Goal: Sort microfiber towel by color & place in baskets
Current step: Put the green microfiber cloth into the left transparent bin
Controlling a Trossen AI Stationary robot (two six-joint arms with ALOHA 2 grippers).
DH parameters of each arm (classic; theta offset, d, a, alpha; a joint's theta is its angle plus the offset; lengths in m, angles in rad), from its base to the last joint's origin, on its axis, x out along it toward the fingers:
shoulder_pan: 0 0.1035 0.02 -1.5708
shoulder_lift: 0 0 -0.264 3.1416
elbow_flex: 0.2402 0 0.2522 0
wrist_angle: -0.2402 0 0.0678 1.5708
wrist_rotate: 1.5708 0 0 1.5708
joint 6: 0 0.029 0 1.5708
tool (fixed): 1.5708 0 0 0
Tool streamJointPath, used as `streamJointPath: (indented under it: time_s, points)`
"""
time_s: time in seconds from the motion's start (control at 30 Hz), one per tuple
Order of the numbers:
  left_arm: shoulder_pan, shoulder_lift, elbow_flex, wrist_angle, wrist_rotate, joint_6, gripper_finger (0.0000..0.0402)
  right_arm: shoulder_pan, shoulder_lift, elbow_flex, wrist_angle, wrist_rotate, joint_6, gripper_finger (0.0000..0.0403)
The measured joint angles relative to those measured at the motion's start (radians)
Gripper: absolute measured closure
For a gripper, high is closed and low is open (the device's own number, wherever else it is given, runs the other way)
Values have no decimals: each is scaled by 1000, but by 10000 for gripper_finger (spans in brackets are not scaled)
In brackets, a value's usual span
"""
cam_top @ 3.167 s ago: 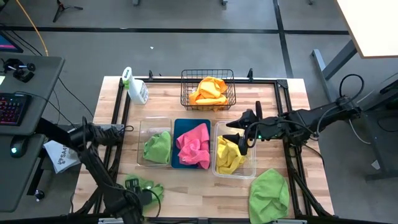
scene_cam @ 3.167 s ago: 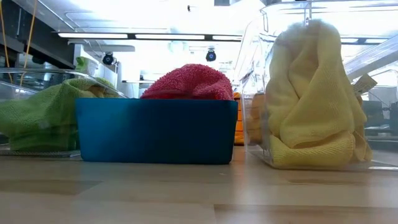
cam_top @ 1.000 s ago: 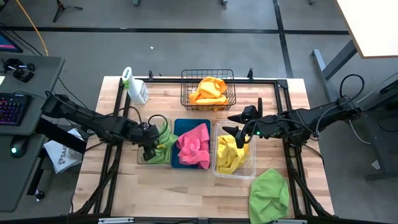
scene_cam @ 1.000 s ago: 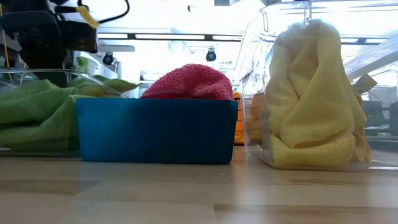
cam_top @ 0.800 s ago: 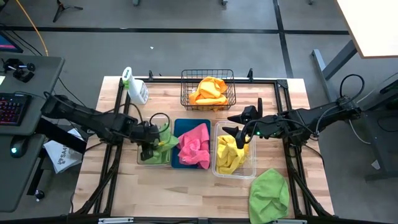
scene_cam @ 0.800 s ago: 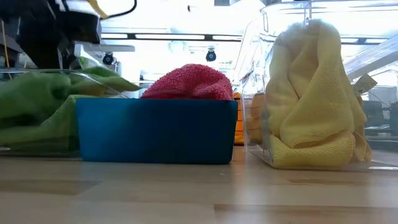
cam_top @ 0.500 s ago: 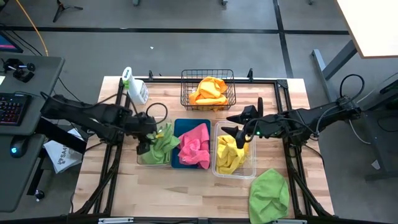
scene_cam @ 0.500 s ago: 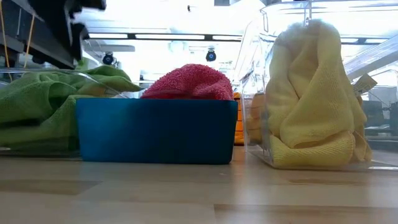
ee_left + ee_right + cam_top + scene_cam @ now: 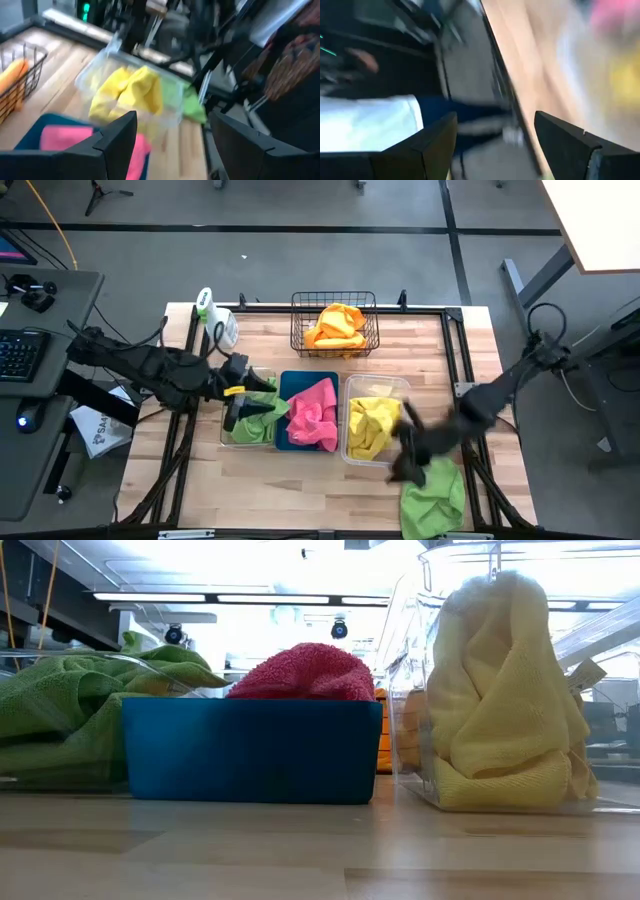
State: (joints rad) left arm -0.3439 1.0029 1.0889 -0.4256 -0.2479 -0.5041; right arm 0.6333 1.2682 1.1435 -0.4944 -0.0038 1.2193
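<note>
My left gripper (image 9: pixel 235 413) is open above the left clear tub (image 9: pixel 228 438), which holds green towels (image 9: pixel 262 418). The blue tub (image 9: pixel 296 380) holds a pink towel (image 9: pixel 312 415). The right clear tub (image 9: pixel 400 388) holds yellow towels (image 9: pixel 368 428), and the black wire basket (image 9: pixel 335 308) holds an orange towel (image 9: pixel 335 327). A loose green towel (image 9: pixel 435 498) lies flat on the table near its near edge. My right gripper (image 9: pixel 403 470), blurred and open, is at that towel's far left corner. Its own view (image 9: pixel 495 145) is smeared.
A white spray bottle (image 9: pixel 216 320) stands at the far left of the table. A black frame rail (image 9: pixel 455 360) borders the work area. Bare wood (image 9: pixel 300 490) lies between the tubs and the near edge. In the low view the blue tub (image 9: pixel 250 750) stands between the clear tubs.
My left gripper has risen out of the left clear tub and drawn slightly toward the table's right, leaving a green towel heaped there with a fold over the tub's rim. My right arm has swung fast from above the yellow tub toward the near edge, down to the loose green towel.
</note>
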Motion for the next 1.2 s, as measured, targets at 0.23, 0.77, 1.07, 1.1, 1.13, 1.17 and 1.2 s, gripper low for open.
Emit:
streamJointPath:
  time_s: [0.23, 0.77, 1.07, 1.1, 1.13, 1.17, 1.2]
  points:
    - [-39, 3, 0, 54, -114, 5, 161, 270, 147, 0, -234, -8, 451, 142]
    - [-39, 3, -1, 224, -127, 62, 161, 312, 449, 0, -491, -131, 635, 142]
    - [-39, 3, -2, 257, -127, 53, 161, 297, 552, 0, -428, -159, 598, 142]
    - [-39, 3, -2, 258, -127, 53, 161, 297, 559, -4, -420, -163, 598, 142]
    - [-39, 3, -2, 261, -127, 54, 161, 296, 563, -14, -401, -172, 598, 142]
    - [-39, 3, -2, 266, -127, 54, 161, 296, 565, -28, -378, -176, 598, 142]
    - [-39, 3, -2, 273, -127, 54, 161, 296, 565, -46, -344, -179, 601, 142]
